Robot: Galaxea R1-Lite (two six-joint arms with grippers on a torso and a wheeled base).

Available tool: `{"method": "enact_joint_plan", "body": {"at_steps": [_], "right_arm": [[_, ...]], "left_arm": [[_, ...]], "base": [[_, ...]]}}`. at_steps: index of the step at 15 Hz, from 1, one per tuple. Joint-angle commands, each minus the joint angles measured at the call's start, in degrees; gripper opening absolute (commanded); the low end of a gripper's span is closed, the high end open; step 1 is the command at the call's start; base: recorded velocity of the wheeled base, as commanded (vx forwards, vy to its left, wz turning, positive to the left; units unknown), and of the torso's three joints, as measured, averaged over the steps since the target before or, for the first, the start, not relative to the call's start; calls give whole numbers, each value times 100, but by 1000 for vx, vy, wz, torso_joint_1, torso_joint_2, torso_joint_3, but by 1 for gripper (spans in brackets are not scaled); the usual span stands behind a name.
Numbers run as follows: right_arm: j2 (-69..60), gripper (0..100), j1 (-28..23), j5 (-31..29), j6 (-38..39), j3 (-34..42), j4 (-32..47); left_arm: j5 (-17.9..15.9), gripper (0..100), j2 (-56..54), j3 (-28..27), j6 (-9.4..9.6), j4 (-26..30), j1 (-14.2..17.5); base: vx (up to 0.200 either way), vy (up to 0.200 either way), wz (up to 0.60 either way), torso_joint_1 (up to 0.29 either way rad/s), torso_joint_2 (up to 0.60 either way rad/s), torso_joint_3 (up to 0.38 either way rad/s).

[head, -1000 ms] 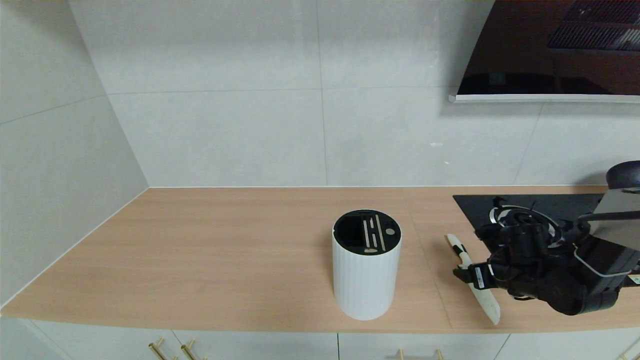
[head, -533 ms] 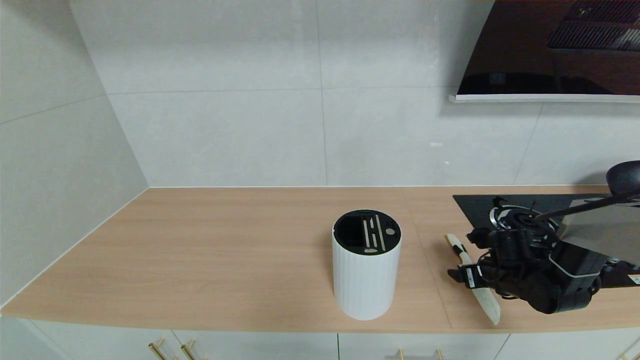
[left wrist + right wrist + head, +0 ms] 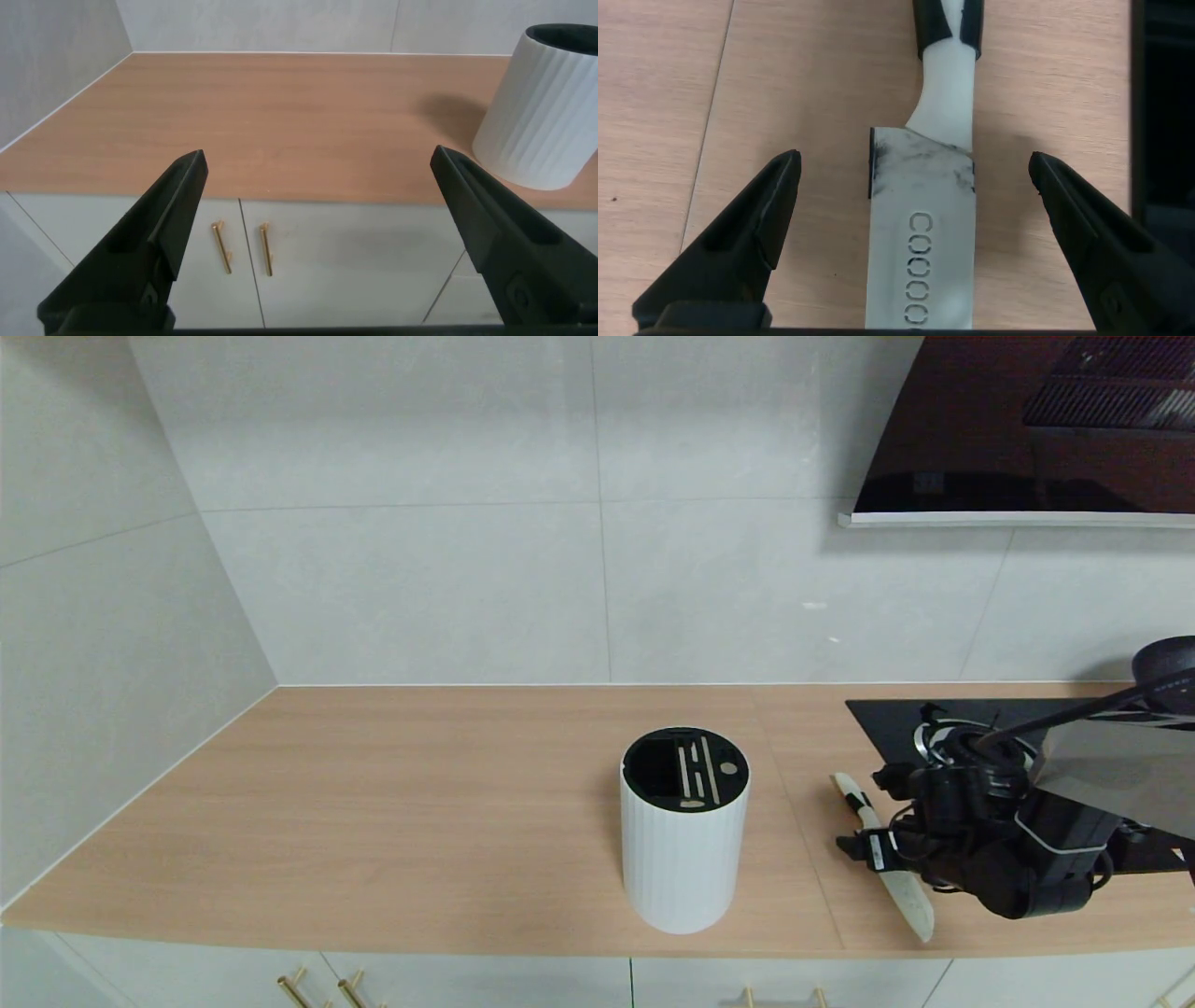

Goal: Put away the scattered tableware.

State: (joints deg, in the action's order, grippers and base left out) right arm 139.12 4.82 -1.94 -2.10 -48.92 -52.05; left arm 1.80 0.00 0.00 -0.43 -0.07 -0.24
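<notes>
My right gripper (image 3: 913, 168) hangs over the knife (image 3: 922, 233), jaws spread wide with one finger on each side of it and neither touching. The knife lies flat on the counter (image 3: 420, 803), between the holder (image 3: 684, 859) and the stove (image 3: 887, 719). Its handle points toward the wall and its tip toward the front edge. That long axis runs straight through my gap, square to the line my fingers close along, so I judge a plain squeeze would catch the blade by its sides, just below the handle. My left gripper (image 3: 318, 159) is also spread, holds nothing, and sits well apart at the counter's front, on the holder's far side. This pick falls to my right.
</notes>
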Motion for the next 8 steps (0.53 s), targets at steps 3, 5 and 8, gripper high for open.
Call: {"method": "enact_joint_plan", "body": {"at_steps": [3, 5, 8], "right_arm": [[54, 100, 2, 0, -1, -21, 2], [89, 0, -16, 0, -1, -56, 11], [151, 0, -16, 0, -19, -47, 11]], "left_arm": [[4, 100, 0, 0, -1, -1, 7], [4, 100, 0, 0, -1, -1, 7], [4, 100, 0, 0, -1, -1, -2]], "base": [[0, 0, 0, 0, 0, 0], [0, 0, 0, 0, 0, 0], [0, 0, 0, 0, 0, 0]]}}
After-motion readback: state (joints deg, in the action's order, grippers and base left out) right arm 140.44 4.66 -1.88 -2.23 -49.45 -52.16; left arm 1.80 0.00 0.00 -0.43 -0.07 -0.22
